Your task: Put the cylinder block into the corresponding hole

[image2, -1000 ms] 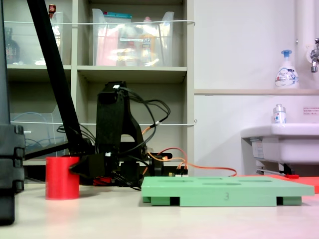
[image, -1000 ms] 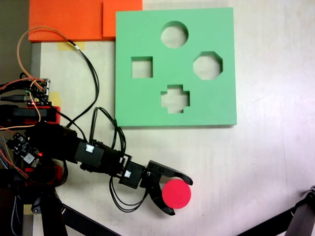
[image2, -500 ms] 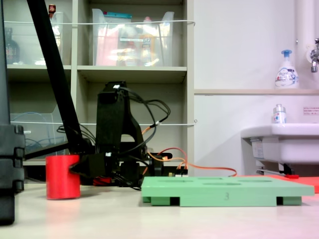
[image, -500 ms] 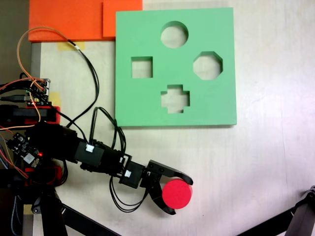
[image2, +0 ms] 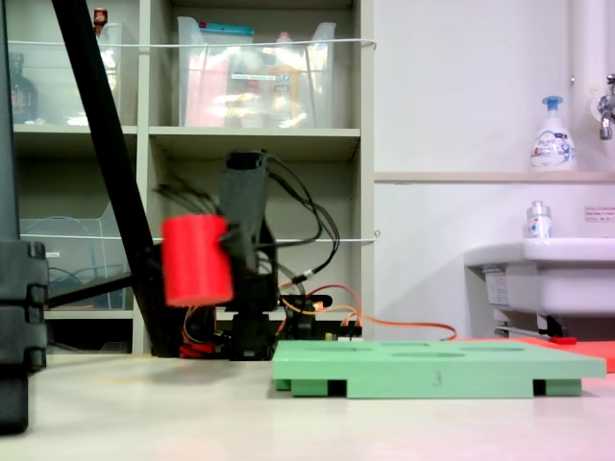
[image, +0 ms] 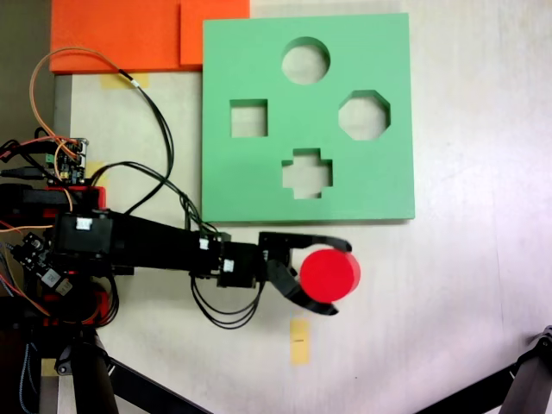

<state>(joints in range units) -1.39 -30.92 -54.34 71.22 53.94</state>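
- In a fixed view from the side, we see the cylinder block (image2: pixel 196 260) hanging well above the table (image2: pixel 192 413), left of the green foam board (image2: pixel 437 368); the other fixed view, from above, gives no height.
- From above, we see the cylinder block (image: pixel 329 276) just below the green foam board's (image: pixel 259 172) lower edge, beneath the cross cut-out (image: pixel 307 172), with the corresponding hole (image: pixel 305 60) at the board's far side.
- The gripper (image: pixel 341 278) pinches the cylinder block, one jaw curving over its upper edge and one under.
- A yellow tape mark (image: pixel 299 340) lies on the table below the gripper.
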